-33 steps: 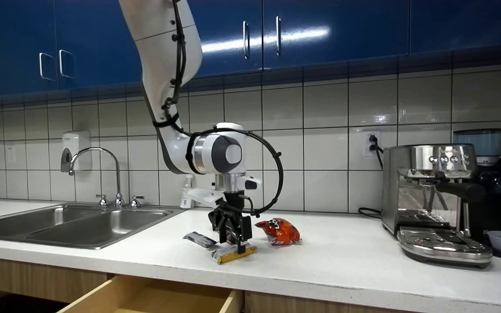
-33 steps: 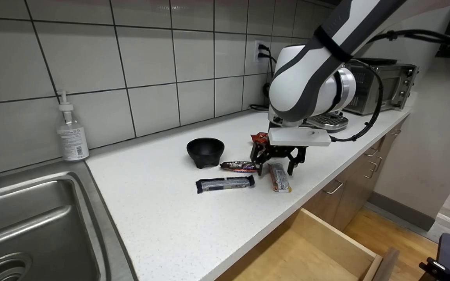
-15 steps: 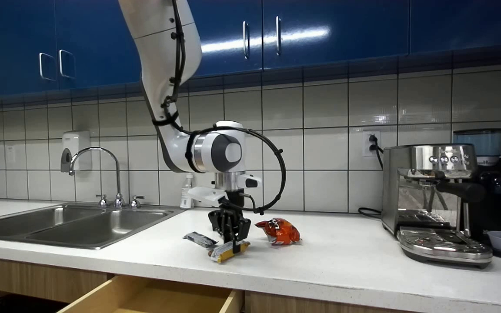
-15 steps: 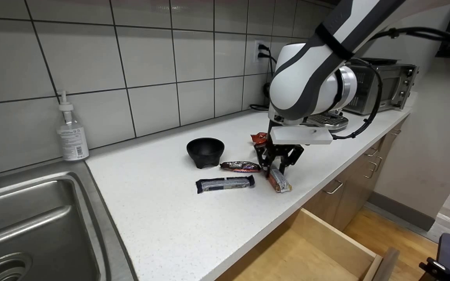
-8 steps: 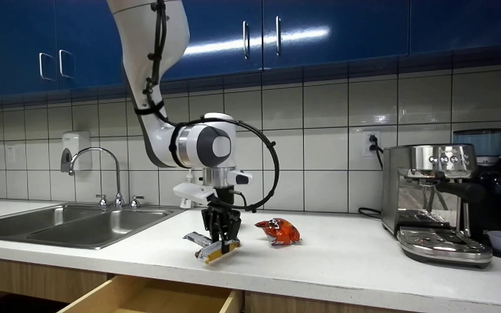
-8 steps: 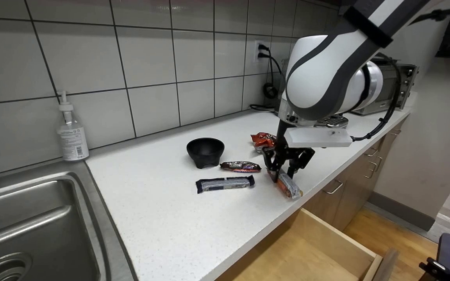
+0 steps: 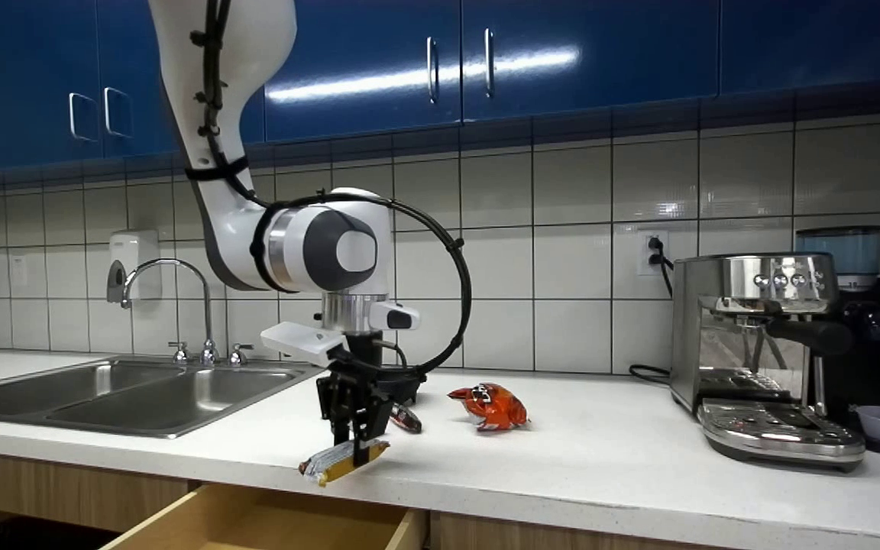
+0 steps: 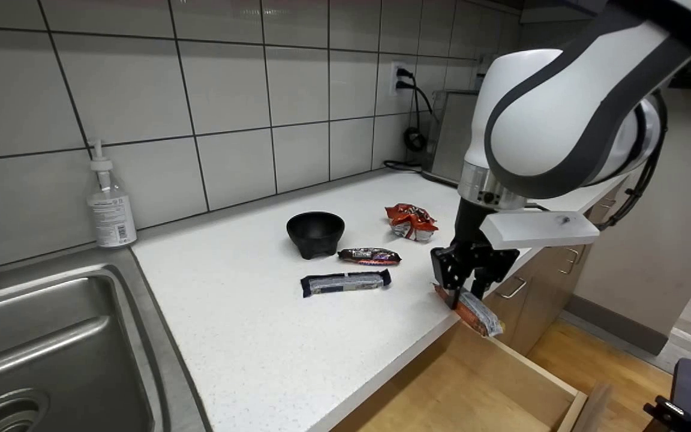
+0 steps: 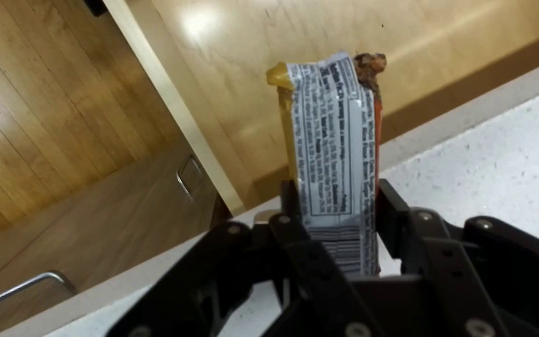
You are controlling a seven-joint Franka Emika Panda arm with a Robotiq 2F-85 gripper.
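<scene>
A snack bar (image 9: 332, 150) in a shiny wrapper is in the claw (image 9: 337, 206), up over the spot where the open drawer (image 8: 441, 384) comes out from under the table (image 8: 249, 336). It is long and thin, and its long way goes across the table's edge: the crinkly front end sticks out above the drawer, and the other end points back, away from the drawer. The side with tiny words faces up. The claw is squeezed on the bar, one finger on each long side, so it is open just as far as the bar is wide. Farther back from the drawer, a blue-ended bar (image 8: 345, 282), a brown packet (image 8: 369, 257), a black bowl (image 8: 315, 235) and a red bag (image 8: 410, 223) sit on the table.
</scene>
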